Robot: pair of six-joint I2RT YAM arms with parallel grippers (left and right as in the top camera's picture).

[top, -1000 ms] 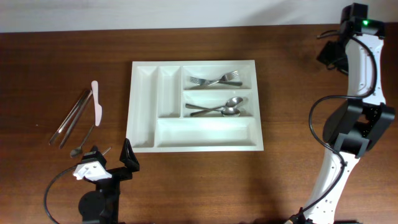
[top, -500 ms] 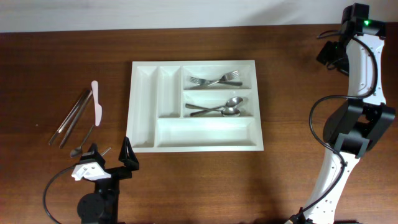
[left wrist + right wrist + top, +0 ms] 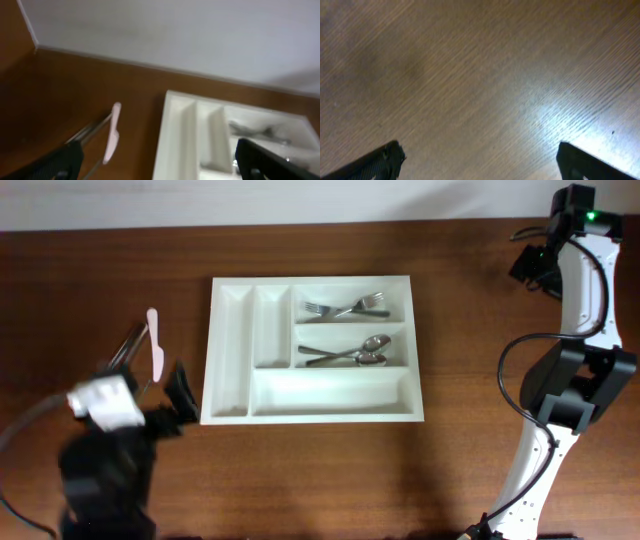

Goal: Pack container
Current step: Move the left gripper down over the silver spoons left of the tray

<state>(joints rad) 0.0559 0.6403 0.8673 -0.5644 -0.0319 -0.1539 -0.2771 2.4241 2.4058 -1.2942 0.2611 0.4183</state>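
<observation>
The overhead view looks straight down on the whole desk (image 3: 450, 300). The left wrist view, high, faces twelve o'clock and shares the cutlery tray (image 3: 172, 130). The right wrist view looks closely at bare desk.

Seen from overhead, the left arm (image 3: 105, 440) is a blurred smear covering the near ends of the loose cutlery (image 3: 128, 348) beside the container (image 3: 330, 392), so those pieces cannot be counted there. The left wrist view is soft throughout: the container runs off the bottom and right edges, the utensils (image 3: 255, 131) in it are grey streaks, and the left gripper (image 3: 160, 161) shows only dark fingertips (image 3: 65, 162) in the corners. The right gripper (image 3: 480, 161) is likewise cropped to two corner tips over the bench (image 3: 470, 75).
</observation>
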